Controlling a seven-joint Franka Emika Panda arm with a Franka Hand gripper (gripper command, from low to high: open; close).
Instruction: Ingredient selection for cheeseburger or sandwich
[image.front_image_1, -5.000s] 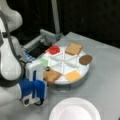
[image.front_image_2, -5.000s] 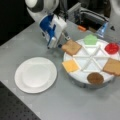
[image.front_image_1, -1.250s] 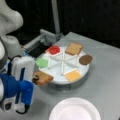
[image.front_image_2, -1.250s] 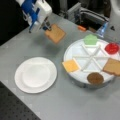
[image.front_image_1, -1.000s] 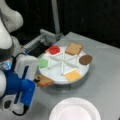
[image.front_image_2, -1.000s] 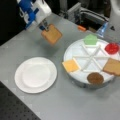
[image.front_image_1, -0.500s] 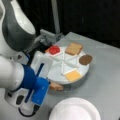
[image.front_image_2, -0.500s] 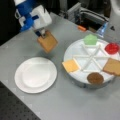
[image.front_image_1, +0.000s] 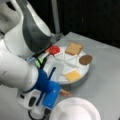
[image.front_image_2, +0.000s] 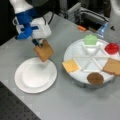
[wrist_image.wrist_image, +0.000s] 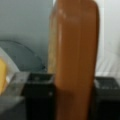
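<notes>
Toast (image.front_image_2: 44, 51), pinched on edge between the gripper (image.front_image_2: 39, 44) fingers, hangs tilted above the plate (image.front_image_2: 35, 75) rim nearest the tray (image.front_image_2: 82, 77). In the wrist view we see the toast's (wrist_image.wrist_image: 75, 57) long axis running straight out from the fingers (wrist_image.wrist_image: 37, 92). We note on the tray a second toast (image.front_image_2: 112, 67), patty (image.front_image_2: 95, 78), cheese (image.front_image_2: 71, 65), green disc (image.front_image_2: 90, 39) and red disc (image.front_image_2: 112, 48).

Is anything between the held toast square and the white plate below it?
Nothing visible. The gripper holds the toast square in the air over the far edge of the plate, which is bare. The segmented tray sits apart, at a front view's right.
</notes>
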